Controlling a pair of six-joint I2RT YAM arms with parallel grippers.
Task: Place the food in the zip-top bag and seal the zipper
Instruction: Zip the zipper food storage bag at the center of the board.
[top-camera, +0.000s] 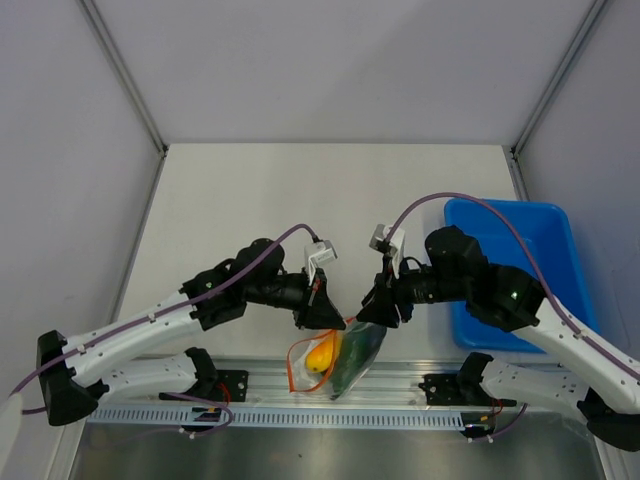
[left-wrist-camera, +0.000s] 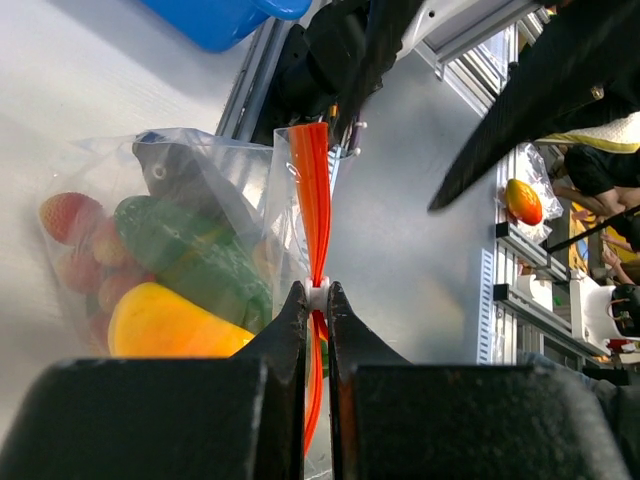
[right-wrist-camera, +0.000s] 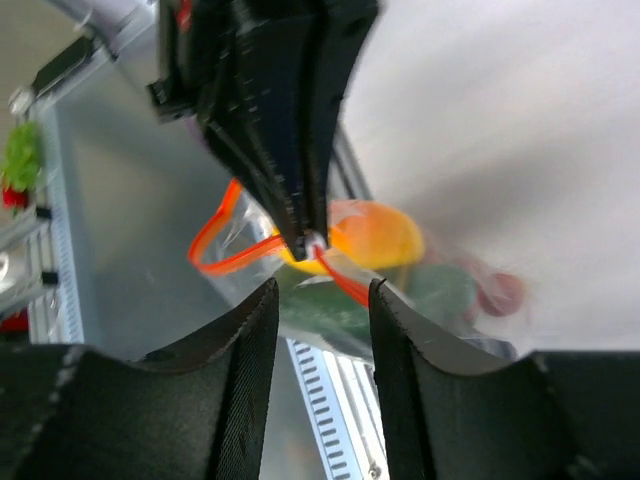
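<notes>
The clear zip-top bag (top-camera: 345, 362) hangs at the table's front edge between my two grippers. In it are the yellow-orange mango (top-camera: 321, 354), the long green cucumber (top-camera: 357, 352) and the red strawberries. My left gripper (top-camera: 326, 308) is shut on the zipper's small white slider tab (left-wrist-camera: 318, 297), partway along the orange-red zipper strip (left-wrist-camera: 312, 195). Behind the slider the strip still gapes in a loop (right-wrist-camera: 215, 245). My right gripper (top-camera: 384, 312) is open, its fingers (right-wrist-camera: 250, 335) on either side of the strip's far part; I cannot tell whether they touch it.
A blue plastic bin (top-camera: 520, 262) stands on the table at the right, behind my right arm. A metal rail with the arm bases (top-camera: 400, 385) runs along the near edge, under the bag.
</notes>
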